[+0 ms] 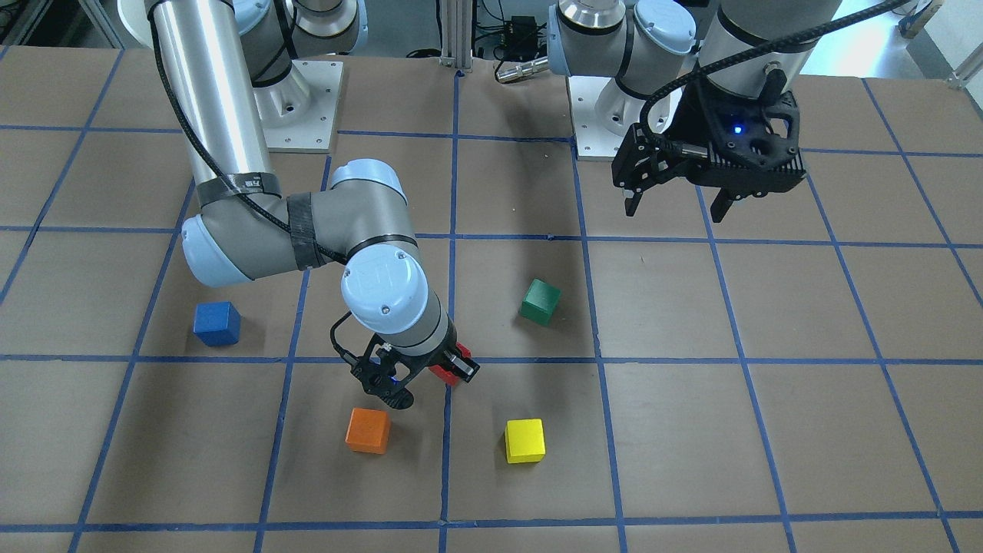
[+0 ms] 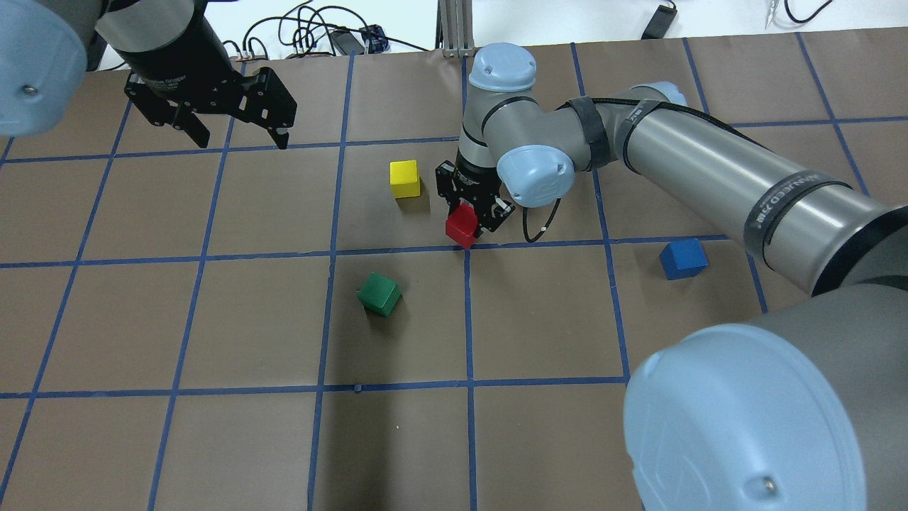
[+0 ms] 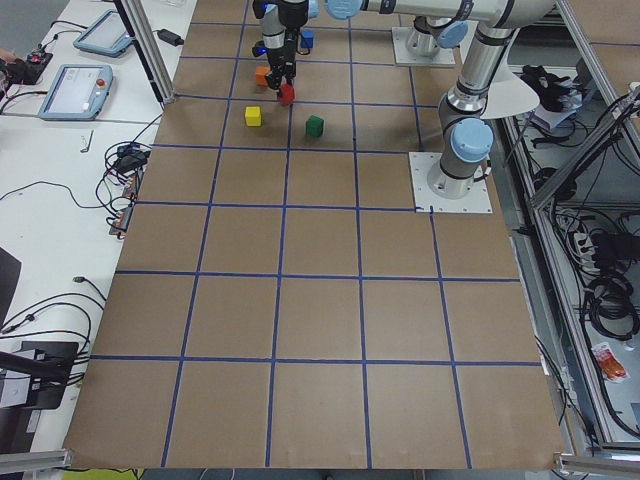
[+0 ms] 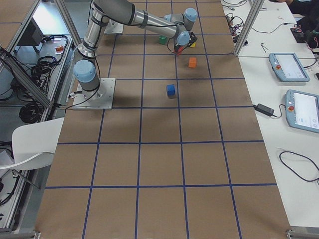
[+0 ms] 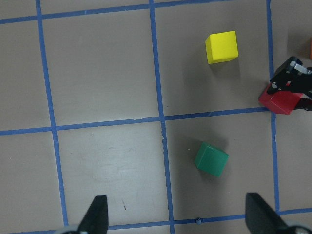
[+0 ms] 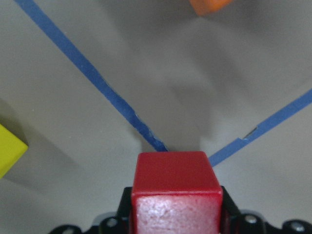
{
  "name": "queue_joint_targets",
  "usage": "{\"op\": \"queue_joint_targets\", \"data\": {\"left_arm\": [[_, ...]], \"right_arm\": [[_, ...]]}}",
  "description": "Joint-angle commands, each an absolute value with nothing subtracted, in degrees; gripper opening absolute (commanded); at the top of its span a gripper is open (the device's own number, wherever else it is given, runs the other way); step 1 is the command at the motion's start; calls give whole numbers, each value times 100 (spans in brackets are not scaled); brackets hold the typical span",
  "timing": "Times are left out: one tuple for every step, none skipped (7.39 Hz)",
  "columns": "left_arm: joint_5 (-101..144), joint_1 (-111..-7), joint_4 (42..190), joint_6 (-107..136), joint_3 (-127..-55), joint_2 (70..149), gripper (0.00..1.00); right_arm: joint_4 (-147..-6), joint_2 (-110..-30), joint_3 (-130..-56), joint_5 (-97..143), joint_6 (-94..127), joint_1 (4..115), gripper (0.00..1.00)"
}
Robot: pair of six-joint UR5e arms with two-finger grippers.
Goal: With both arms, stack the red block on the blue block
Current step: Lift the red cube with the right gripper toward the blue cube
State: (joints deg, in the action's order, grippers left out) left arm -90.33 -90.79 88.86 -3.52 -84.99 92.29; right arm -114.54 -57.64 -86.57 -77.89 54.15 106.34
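- Red block (image 2: 461,226) is pinched in the right gripper (image 2: 473,218), fingers closed on its sides. Wrist cam shows it snug betw. the pads: matte, clean faces, small cube.
- It sits over a tape crossing near mid-counter (image 2: 213,440). Can't tell if it's off the surface.
- Blue block (image 2: 682,258) stands alone on the counter, nothing on top. Same size as red, approx square w/ the grid.
- Key relation: blue lies to the robot's right of the held cube & a touch nearer the base, well apart. No long axis to fuss over, both are cubes.
- Right arm is far nearer to blue, so I'd judge the carry is its job.
- Left gripper (image 2: 241,138) hangs high on the far-left side, jaws wide, empty.
- Orange block (image 1: 368,430), yellow block (image 2: 404,178) & green block (image 2: 379,293) ring the pick spot. None lies betw. red & blue.
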Motion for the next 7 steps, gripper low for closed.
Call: {"op": "queue_joint_targets", "data": {"left_arm": [[-9026,-9079,8886,-352,-8508,9229,100],[-9026,-9079,8894,-360,-8508,9229,100],[-9026,-9079,8895,-352,-8508,9229,100],[-9035,-9079,8895,-352,-8508,9237,100],[-9026,-9079,8895,-352,-8508,9237,100],[-9026,-9079,8895,-352,-8508,9237,100],[-9026,-9079,8895,-352,-8508,9237,100]], "right_arm": [[-10526,-6491,-8727,-8040,4095,10373,0],[-10103,-6713,-8736,-8286,3695,10058,0],[-9707,-6976,-8849,-8314,3013,9785,0],[-9712,-7318,-9138,-8323,2345,9573,0],[-9764,-7634,-9523,-8506,1642,9232,0],[-9782,-7899,-9867,-8725,939,8846,0],[-9791,-8145,-10114,-8728,288,8459,0]]}}
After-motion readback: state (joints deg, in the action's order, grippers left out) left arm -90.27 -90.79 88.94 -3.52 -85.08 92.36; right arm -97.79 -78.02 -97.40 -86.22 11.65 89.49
